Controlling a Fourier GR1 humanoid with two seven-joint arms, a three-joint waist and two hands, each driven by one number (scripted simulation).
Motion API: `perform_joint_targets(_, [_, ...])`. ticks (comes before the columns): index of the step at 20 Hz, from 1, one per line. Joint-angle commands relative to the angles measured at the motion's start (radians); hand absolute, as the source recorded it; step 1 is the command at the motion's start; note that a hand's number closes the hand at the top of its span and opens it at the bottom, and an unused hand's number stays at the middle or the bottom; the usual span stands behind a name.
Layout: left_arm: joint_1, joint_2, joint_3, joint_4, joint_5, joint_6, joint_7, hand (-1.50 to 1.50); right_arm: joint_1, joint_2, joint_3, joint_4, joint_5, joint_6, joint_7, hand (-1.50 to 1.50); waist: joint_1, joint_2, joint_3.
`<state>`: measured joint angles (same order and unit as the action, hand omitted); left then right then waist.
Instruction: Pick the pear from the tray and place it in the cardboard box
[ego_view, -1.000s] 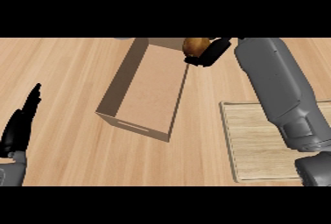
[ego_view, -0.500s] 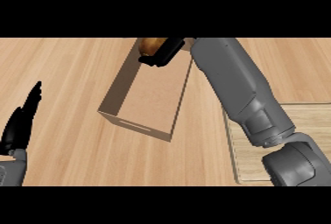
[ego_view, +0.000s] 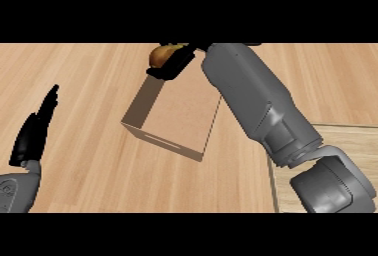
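Transport step, nearly over: the right robot hand (ego_view: 176, 64) was curled round the pear (ego_view: 158, 54), holding it at the far end of the open cardboard box (ego_view: 177, 117). The next move probably called for lowering it inside, then uncurling. Left robot hand (ego_view: 35, 131) rested open at the left edge. Tray (ego_view: 336, 137) at right on the wooden bench (ego_view: 81, 75); nothing of the room showed.

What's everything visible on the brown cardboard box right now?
The brown open-topped cardboard box is rectangular with thin plain walls, sitting flat on the light wooden counter, skewed diagonally. Its near short wall has a slot-shaped handle cut-out. The visible floor inside is bare. The grey right forearm crosses above its right side, hiding the far corner; the black right hand holds the yellow-brown pear at its far end. Only the counter visibly touches it.
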<state>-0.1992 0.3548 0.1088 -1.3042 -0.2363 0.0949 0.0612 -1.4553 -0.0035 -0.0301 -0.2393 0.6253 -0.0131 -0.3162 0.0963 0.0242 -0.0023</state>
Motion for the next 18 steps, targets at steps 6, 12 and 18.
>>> perform_joint_targets(6, [-0.043, 0.005, -0.017, 0.008, -0.005, -0.031, 0.001, 0.0, -0.005, 0.003, -0.011, 0.128, -0.083, 0.004, 0.08, -1.5, 0.055, 0.021, 0.0])
perform_joint_targets(12, [-0.048, -0.037, -0.029, 0.016, -0.02, 0.005, 0.016, 0.0, 0.035, 0.004, -0.025, 0.109, -0.141, -0.036, -0.033, -1.5, 0.043, 0.014, 0.001])
perform_joint_targets(18, [-0.081, -0.006, 0.0, 0.044, -0.006, -0.016, 0.001, 0.0, 0.029, 0.004, -0.121, 0.075, -0.263, -0.095, -0.115, -1.5, 0.029, 0.015, 0.001])
